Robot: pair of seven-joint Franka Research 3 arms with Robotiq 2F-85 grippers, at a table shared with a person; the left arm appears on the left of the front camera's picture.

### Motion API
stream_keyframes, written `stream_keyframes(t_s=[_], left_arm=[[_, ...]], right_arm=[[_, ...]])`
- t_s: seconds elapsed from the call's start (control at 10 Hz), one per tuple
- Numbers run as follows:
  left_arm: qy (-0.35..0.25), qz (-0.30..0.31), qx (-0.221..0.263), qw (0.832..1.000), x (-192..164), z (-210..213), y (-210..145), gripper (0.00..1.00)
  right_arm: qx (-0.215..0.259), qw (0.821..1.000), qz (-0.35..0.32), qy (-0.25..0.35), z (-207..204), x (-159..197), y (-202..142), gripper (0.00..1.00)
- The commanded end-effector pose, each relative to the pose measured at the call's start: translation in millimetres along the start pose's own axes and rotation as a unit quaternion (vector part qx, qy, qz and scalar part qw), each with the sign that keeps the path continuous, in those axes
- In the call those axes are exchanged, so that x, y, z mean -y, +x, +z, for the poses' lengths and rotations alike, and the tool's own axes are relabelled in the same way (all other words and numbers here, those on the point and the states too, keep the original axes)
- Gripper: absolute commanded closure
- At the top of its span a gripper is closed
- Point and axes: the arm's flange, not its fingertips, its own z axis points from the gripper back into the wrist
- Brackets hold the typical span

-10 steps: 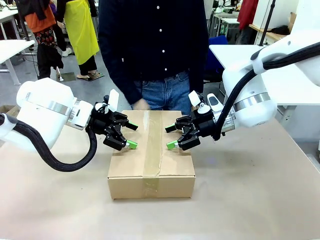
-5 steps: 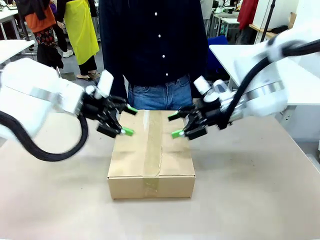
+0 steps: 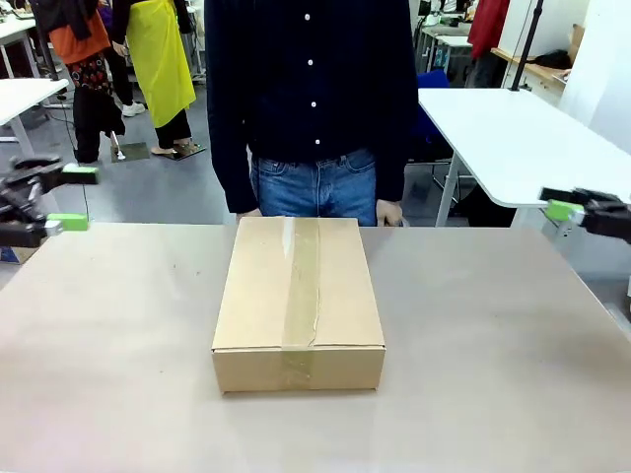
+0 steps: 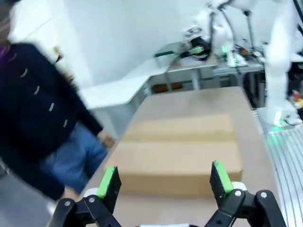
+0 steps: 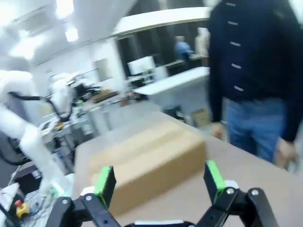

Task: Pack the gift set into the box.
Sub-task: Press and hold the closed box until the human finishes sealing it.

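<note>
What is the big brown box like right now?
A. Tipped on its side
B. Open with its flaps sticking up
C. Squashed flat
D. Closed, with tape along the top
D. The cardboard carton sits flat on the table with its top flaps shut, and a strip of tape runs down the seam.

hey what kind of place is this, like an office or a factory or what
Most likely a robotics lab or workshop. A taped-shut box sits on a table between two robot grippers, left and right, both with open jaws. More white tables and people stand behind.
</note>
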Motion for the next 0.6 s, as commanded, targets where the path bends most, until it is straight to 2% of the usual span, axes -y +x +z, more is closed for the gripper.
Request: stream_keyframes(t_s=[0.0, 0.5], left_arm=[[-0.041, -0.041, 0.008, 0.998, 11.9, -30.9, 36.3, 0.00], [-0.041, -0.041, 0.008, 0.998, 11.9, -30.9, 36.3, 0.00]], right_arm=[[-0.006, 0.998, 0.016, 0.057, -32.6, -26.5, 25.4, 0.00], [-0.006, 0.998, 0.016, 0.057, -32.6, -26.5, 25.4, 0.00]])
